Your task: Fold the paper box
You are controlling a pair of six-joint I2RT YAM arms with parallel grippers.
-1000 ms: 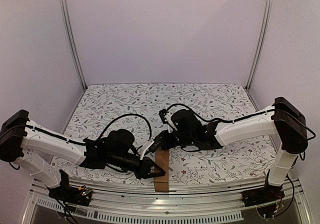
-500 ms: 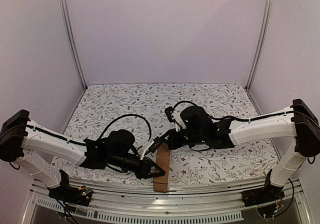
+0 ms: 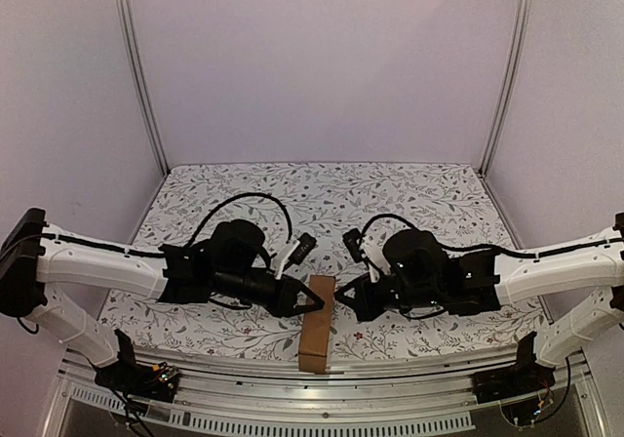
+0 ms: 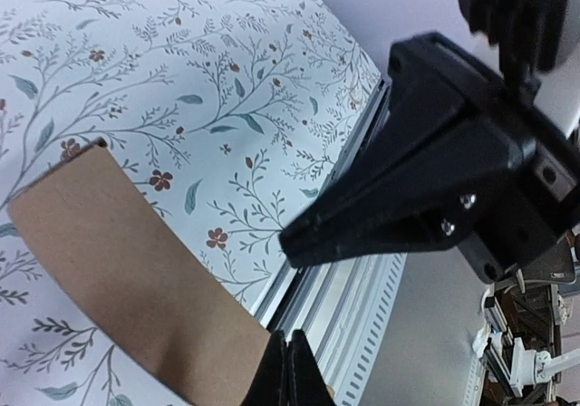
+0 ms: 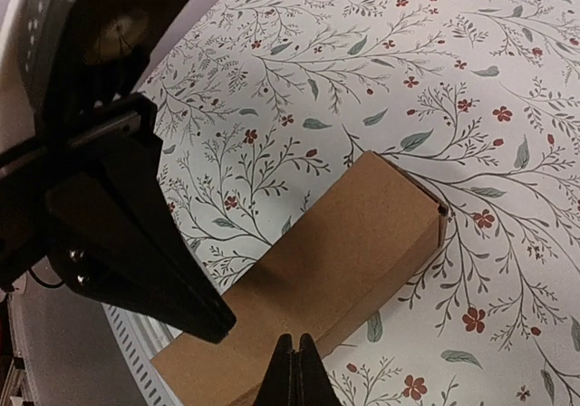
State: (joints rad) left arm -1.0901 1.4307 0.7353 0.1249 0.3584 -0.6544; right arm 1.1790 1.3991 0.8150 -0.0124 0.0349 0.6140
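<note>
box: paper box (image 3: 316,330), plain brown oblong carton. It lies flat at the near edge of the table, centre, with its long axis running near-far. Its near end reaches the aluminium rail (image 3: 409,367).
left: left gripper (image 3: 318,306) is pinched closed with nothing in it. The tip is over the box's far-left part; touching or hovering, cannot tell.
right: right gripper (image 3: 341,297) is also closed tight and empty, tip just beside the box's far-right edge.
fold state: the body looks formed. The right wrist view shows a small dark gap at the far end's top corner, so my read is that the end flap isn't fully seated.
step: probably pressing that far end shut, using the 2 closed tips as pushers.
how: hold 1 tip down on the top face as a clamp. Use the other tip to push the flap straight along the long axis, slowly and low on the flap. Keep the tips clear of each other, since they are near.
risk: the box sits at the rail, so a push toward near could slide it off the floral cloth (image 3: 390,193). An off-centre push would spin it.
writing: none readable. The box is unprinted, the grippers show no brand or label, and the cloth carries only the floral print.
</note>
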